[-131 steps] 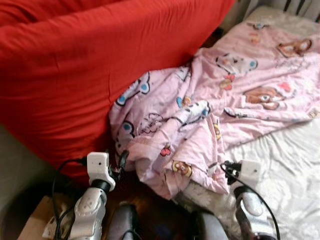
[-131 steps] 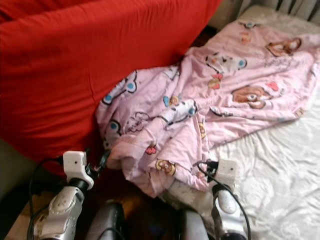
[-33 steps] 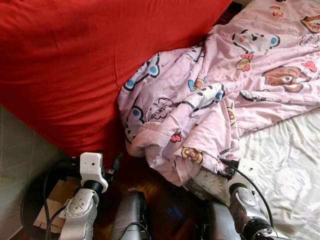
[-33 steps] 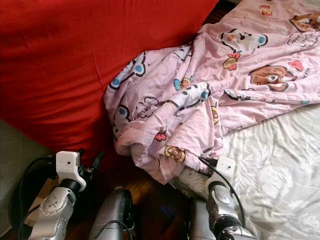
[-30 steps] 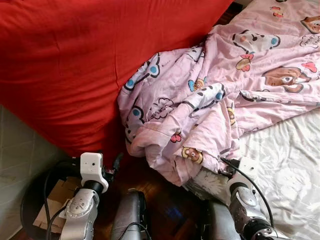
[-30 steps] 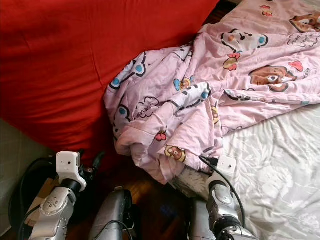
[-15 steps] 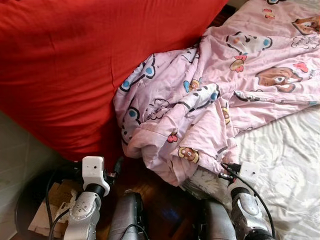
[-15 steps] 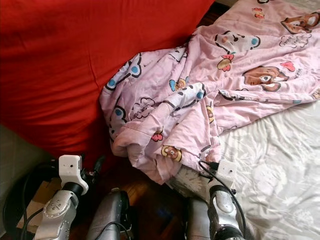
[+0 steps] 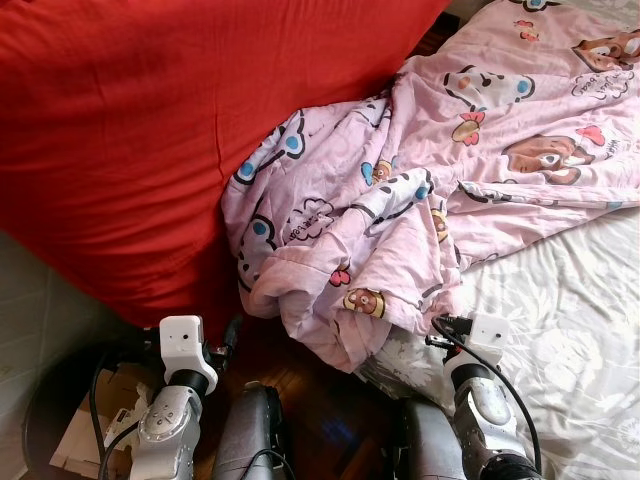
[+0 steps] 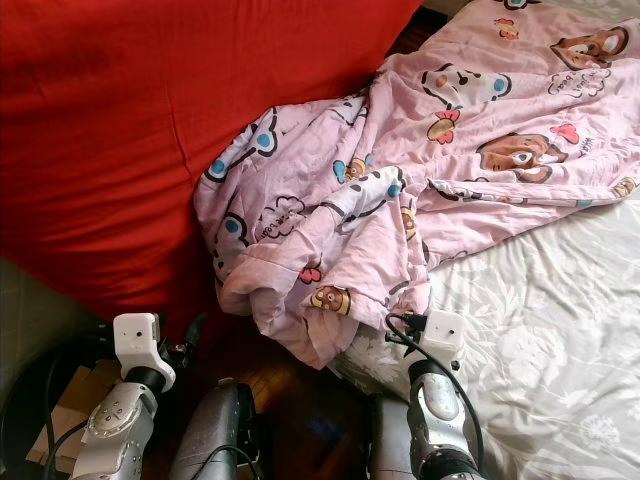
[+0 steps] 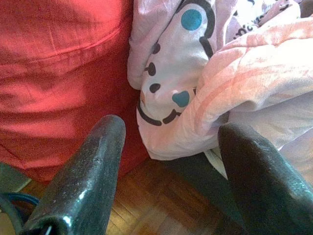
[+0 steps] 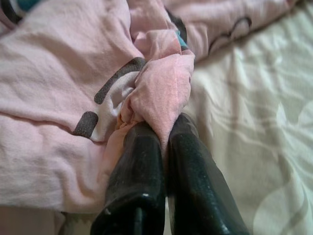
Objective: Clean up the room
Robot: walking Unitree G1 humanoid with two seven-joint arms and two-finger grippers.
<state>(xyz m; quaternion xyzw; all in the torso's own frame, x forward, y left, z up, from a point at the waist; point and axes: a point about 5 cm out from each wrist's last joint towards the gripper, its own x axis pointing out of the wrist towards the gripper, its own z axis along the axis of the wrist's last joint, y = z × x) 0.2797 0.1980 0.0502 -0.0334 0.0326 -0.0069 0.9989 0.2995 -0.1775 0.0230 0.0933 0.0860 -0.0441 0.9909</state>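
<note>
Left: a large red cushion fills the upper left, overhanging wood floor and flattened cardboard. The left gripper, fingers spread and empty, hovers over dark wood floor just beside the cushion and the blanket's hanging fold. Centre: the pink cartoon-print blanket lies bunched against the cushion and spills off the bed's edge. Right: the right gripper is clamped on a twist of blanket at the white quilted mattress, which lies bare towards the right.
</note>
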